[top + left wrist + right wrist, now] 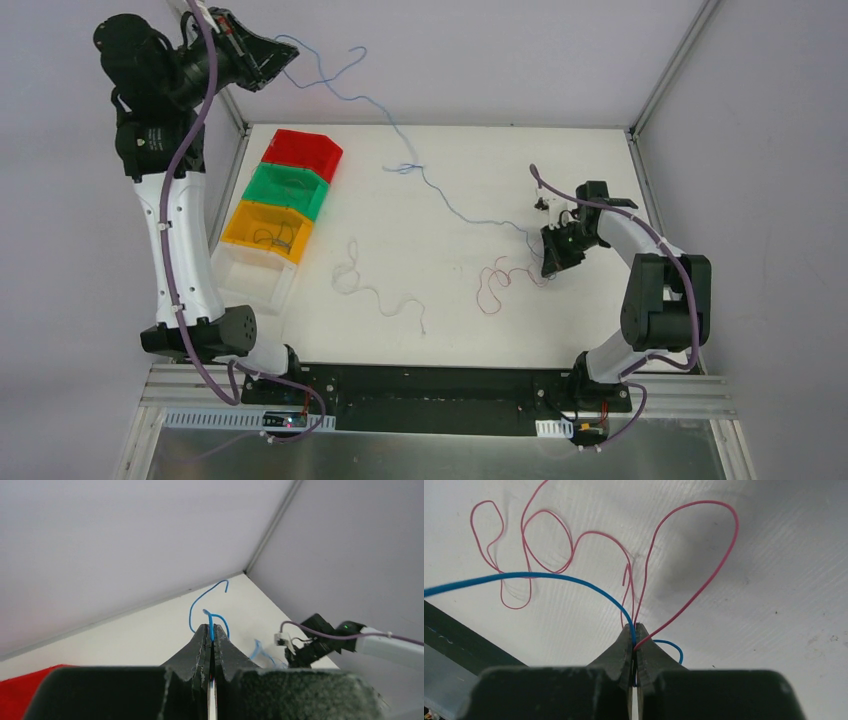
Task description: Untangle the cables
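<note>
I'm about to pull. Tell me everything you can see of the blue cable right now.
The blue cable is one hair-thin, flexible strand, plastic-coated by its look. One end is pinched in the shut left gripper, raised at the far left corner, a short curl poking past it. It slopes through a small tangled loop to the shut right gripper, which pinches it together with the red cable.

The top external camera looks steeply down from above and behind the 2 arm bases (270,360), taking in the whole table (520,340) to its far edge. The left wrist camera, just behind the left gripper (211,632), is raised near the far left corner and faces toward the far right corner, catching the right arm (385,647), as the top view does. The right wrist camera hangs close over the table's right side; its red cable (704,502) and blue cable (529,573) also show small from above.
</note>
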Motion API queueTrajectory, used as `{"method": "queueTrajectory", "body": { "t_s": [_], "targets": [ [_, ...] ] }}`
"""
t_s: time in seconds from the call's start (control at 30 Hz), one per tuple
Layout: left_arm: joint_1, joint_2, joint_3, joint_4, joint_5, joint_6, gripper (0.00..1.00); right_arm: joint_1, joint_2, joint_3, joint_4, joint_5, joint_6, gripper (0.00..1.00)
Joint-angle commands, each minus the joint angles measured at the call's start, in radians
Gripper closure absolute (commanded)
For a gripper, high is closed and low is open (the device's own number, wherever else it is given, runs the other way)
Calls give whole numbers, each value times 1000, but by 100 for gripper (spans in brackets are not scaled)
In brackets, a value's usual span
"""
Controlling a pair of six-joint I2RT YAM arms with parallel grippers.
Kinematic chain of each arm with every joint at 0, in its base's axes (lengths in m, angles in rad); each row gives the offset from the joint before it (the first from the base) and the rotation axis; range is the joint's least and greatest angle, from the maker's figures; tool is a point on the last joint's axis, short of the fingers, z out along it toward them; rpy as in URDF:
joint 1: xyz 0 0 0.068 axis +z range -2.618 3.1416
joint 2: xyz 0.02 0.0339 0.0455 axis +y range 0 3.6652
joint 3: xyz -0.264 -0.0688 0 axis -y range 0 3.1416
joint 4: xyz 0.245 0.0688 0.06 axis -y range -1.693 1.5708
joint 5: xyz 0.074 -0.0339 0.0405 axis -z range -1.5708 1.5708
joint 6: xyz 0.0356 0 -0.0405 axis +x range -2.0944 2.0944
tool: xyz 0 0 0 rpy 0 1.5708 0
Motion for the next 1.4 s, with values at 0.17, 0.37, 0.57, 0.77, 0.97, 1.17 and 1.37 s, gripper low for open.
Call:
{"method": "queueTrajectory", "body": {
  "t_s": [0.17, 0.37, 0.57, 0.77, 0.97, 1.17, 1.37],
  "targets": [
    [216, -60, -45, -36, -126, -43, 100, -47, 34, -16, -29, 109, -39, 100],
    [300, -95, -95, -133, -114, 87, 100, -65, 37, -6, -52, 78, -55, 100],
    [386, -178, -206, -298, -126, 192, 100, -65, 14, 12, -84, 29, -45, 100],
    [452, -190, -242, -499, -73, 300, 100, -65, -22, 44, -121, -27, -27, 100],
    [459, -248, -420, -530, -144, 455, 100, -63, -32, 65, -144, -71, -5, 100],
    [477, -250, -596, -507, -194, 578, 100, -63, -39, 52, -139, -101, 17, 100],
    [477, -225, -723, -471, -234, 641, 100, -63, -66, 18, -119, -116, 44, 100]
  ]
}}
